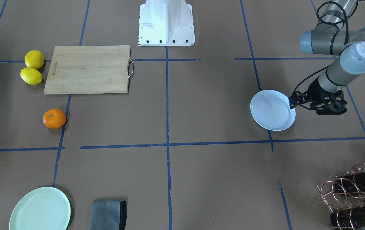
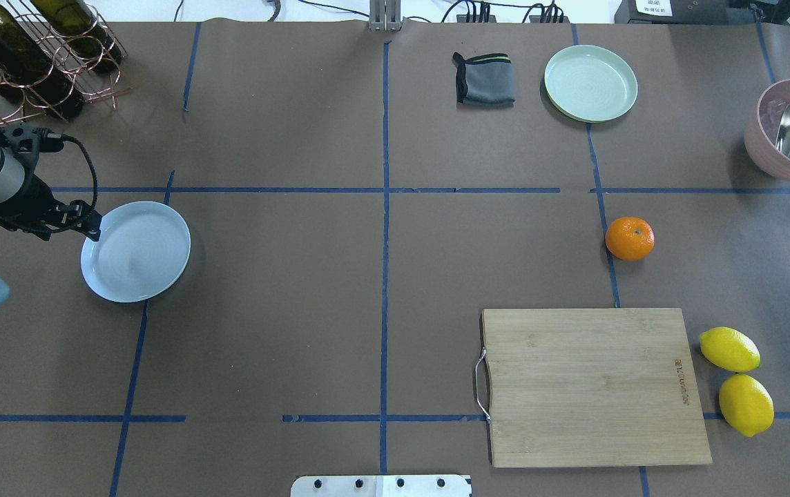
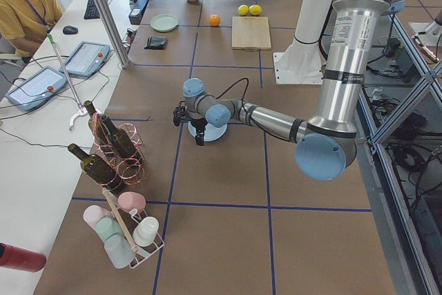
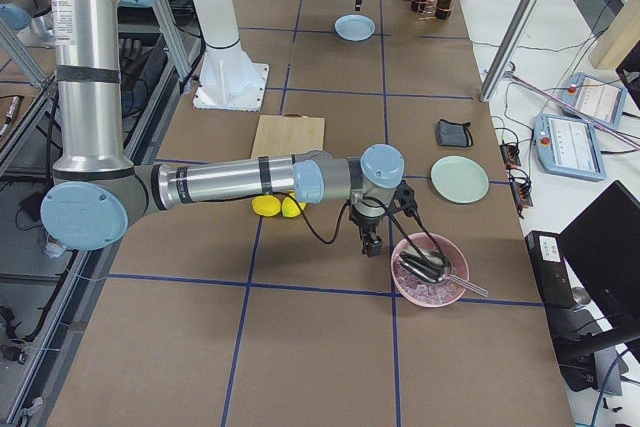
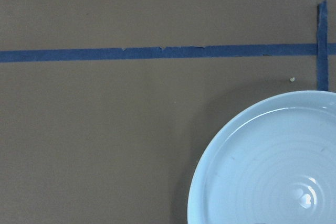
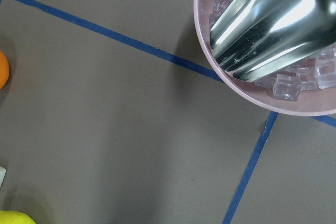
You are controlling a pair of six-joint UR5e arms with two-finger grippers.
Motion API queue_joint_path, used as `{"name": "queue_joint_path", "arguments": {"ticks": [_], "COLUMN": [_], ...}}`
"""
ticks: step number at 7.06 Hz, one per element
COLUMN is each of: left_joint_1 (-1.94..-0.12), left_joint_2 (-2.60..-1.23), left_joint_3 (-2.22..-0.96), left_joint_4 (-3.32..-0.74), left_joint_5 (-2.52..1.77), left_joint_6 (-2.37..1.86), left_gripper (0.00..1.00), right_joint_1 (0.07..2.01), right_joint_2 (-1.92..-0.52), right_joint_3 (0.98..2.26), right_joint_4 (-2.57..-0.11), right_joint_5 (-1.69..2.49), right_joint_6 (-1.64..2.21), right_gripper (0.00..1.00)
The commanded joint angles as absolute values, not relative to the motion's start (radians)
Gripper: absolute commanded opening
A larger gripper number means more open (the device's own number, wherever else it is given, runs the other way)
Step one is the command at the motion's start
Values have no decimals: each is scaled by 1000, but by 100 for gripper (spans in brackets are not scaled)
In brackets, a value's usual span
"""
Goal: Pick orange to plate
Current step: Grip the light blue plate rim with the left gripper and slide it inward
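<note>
Bright-orange fruit, front view: the orange lies on the brown table cover, touching nothing, just beside a blue tape line and near the bamboo cutting board.
Plate, front view: the plate lies flat across the table from the orange, well apart from it.
Left gripper, front view: the left gripper is at the plate's rim (touching or just beside, unclear). Whether it is clenched or released cannot be told.
Fruit and dishes, overhead view: two lemons lie just beside the board's edge opposite its handle. A mint-green plate and a folded grey cloth lie beyond the orange.
Rack, left side view: a copper wire rack with bottles stands near the left arm.
Right gripper, right side view: the right gripper hangs just beside a pink bowl. Its grip cannot be told from here.
Rim, left wrist view: the plate's rim curves through the lower right corner, with tape lines above it.
Bowl, right wrist view: the bowl holds ice cubes and a metal scoop. A sliver of the orange shows at the left edge.
</note>
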State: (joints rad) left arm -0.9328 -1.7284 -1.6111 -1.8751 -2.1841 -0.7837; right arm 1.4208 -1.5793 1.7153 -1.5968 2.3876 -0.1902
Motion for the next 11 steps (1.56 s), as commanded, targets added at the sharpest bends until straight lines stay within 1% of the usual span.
{"name": "queue_joint_path", "arguments": {"ticks": [1, 2, 3, 4, 6, 7, 8, 9, 10, 11], "left_joint_1": [-901, -899, -899, -897, -896, -899, -899, -896, -850, -763], "left_joint_2": [-1743, -1741, -1741, -1743, -1747, -1772, -1784, -1874, -2001, -2084], "left_joint_3": [-1556, -1533, -1528, -1537, -1546, -1593, -1659, -1676, -1660, -1654], "left_joint_4": [-1935, -1978, -1982, -1983, -1983, -1967, -1973, -1973, -1968, -1976], "left_joint_5": [-2184, -2184, -2184, -2186, -2218, -2286, -2349, -2349, -2345, -2336], "left_joint_6": [-787, -785, -787, -779, -784, -793, -889, -1032, -1207, -1341], "left_gripper": [80, 54, 9, 0, 0, 0, 0, 0, 0, 0], "right_joint_1": [1419, 1419, 1419, 1419, 1419, 1419, 1419, 1419, 1419, 1419], "right_joint_2": [-1577, -1575, -1575, -1575, -1574, -1574, -1562, -1560, -1560, -1559], "right_joint_3": [1715, 1715, 1717, 1720, 1724, 1727, 1730, 1738, 1749, 1749], "right_joint_4": [-1594, -1592, -1592, -1592, -1592, -1591, -1591, -1591, -1591, -1591], "right_joint_5": [2390, 2390, 2390, 2390, 2390, 2390, 2390, 2391, 2393, 2393], "right_joint_6": [-189, -189, -189, -187, -187, -186, -175, -169, -169, -169], "right_gripper": [100, 100, 100, 100, 100, 100, 100, 100, 100, 100]}}
